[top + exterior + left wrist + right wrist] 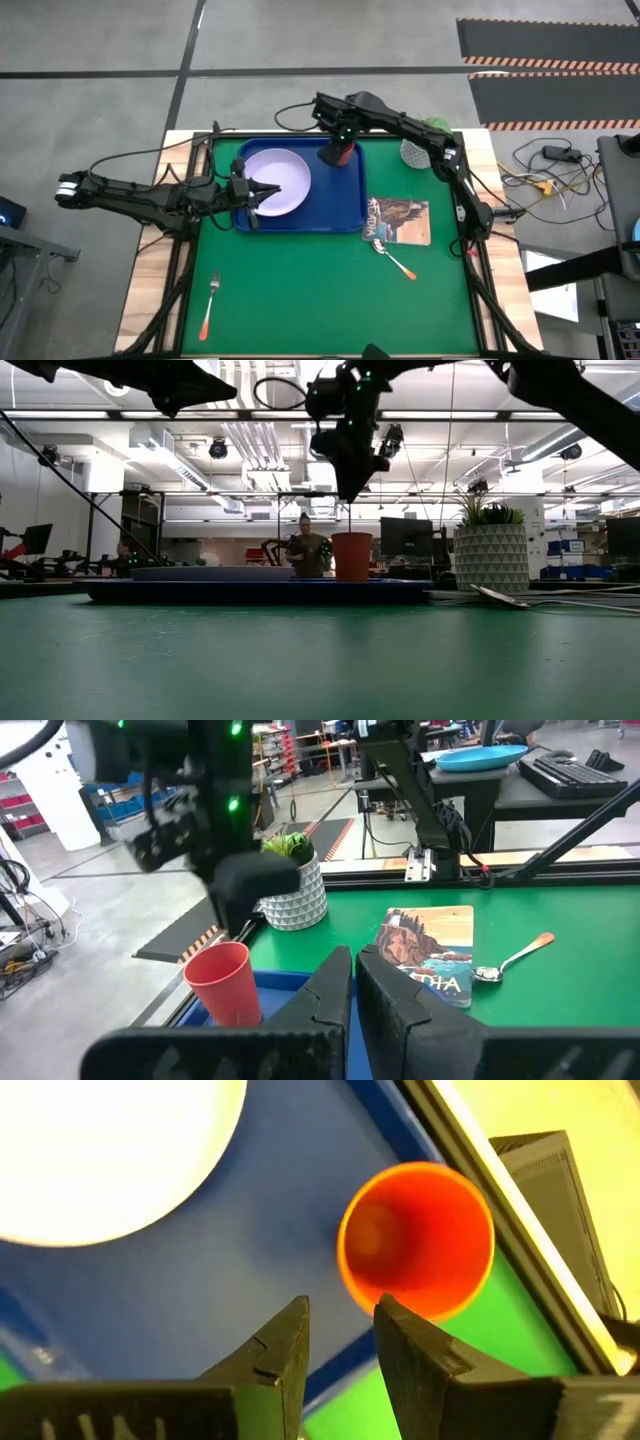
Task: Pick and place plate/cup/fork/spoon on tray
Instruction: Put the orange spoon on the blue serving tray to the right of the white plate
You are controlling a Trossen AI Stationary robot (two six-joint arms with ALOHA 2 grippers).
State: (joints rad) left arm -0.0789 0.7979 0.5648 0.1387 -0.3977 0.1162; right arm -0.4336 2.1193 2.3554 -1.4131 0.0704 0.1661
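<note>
A: Start at the near edge of the table. What lies there?

B: One fork point(207, 304), alone on the green mat point(300, 290) near the left front corner, with open mat all round it. Farther in, one spoon point(393, 259) lies just off the corner of a printed booklet point(399, 220), bowl end toward it.

A: And the containers?

B: One blue tray point(350, 205) sits at the far middle of the mat. In it: one plate point(275, 182) on its left half, lying flat, and one cup point(342, 152) standing upright at the far right corner, close to the rim. Bare blue floor lies between them and along the near right part. The cup looks empty from above.

A: The claws?

B: The left gripper point(255, 196) is over the tray's left side above the plate's middle, fingers pressed together with nothing between them. The right gripper point(338, 1342) hangs above the cup, fingers parted a little and off the cup; the low view shows a gap between its tip and the rim.

A: Anything beyond?

B: One white pot point(414, 151) with a green plant stands past the tray's right far corner, close to the right arm. A person point(306, 550) stands far back in the room.
</note>
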